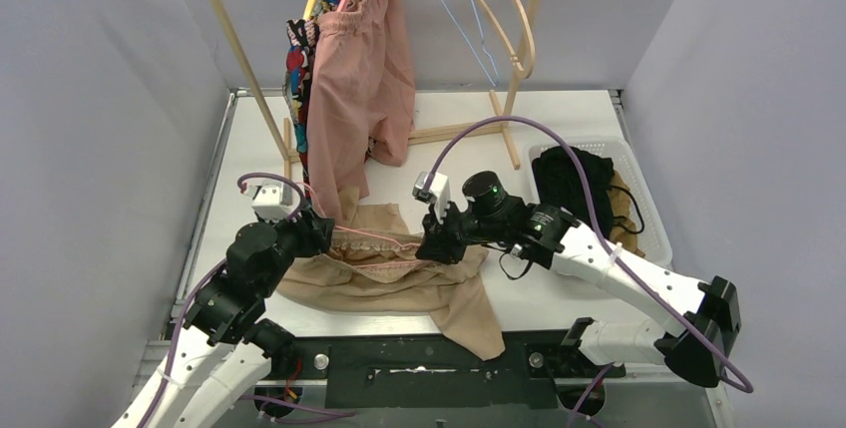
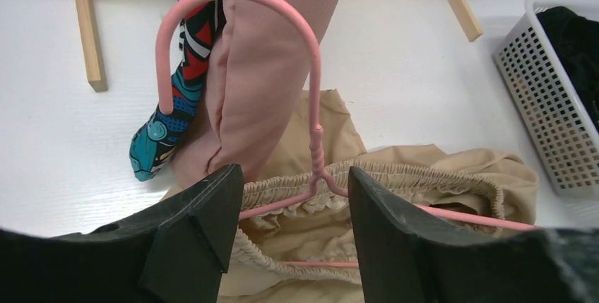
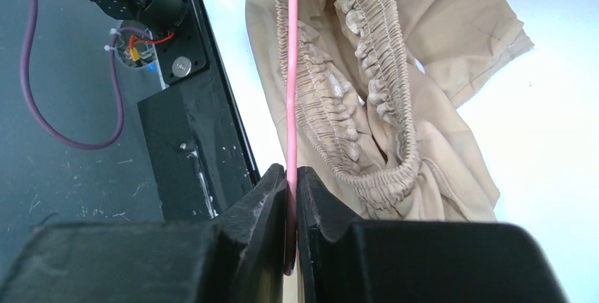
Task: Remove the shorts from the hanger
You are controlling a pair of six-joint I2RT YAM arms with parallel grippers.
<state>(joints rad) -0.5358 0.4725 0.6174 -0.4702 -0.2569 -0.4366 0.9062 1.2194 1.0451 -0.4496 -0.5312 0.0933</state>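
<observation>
While the right claw (image 3: 292, 176) is pinched tight on the wire of the pink hanger (image 3: 290, 70), the beige shorts (image 3: 438, 105) stretch straight ahead of its tips, their gathered waistband looped round that wire. The hanger's long axis runs claw to claw across the desk (image 2: 424, 70). It leads from the right claw's pinch toward the left claw (image 2: 293, 183), whose jaws stand apart holding nothing and straddle the twisted neck, the hook rising just beyond them. The left claw is the nearer to the waistband's middle, which lies just ahead of and below its tips. I judge the cloth must be drawn off along that axis.

Beyond the left claw hang the dusty pink shorts (image 2: 268, 70) and a comic-print pair (image 2: 176, 105). The left jaws cover the near waistband and the right jaws cover the wire's end. Whether the hanger's far shoulder sits inside the waist I cannot tell.
</observation>
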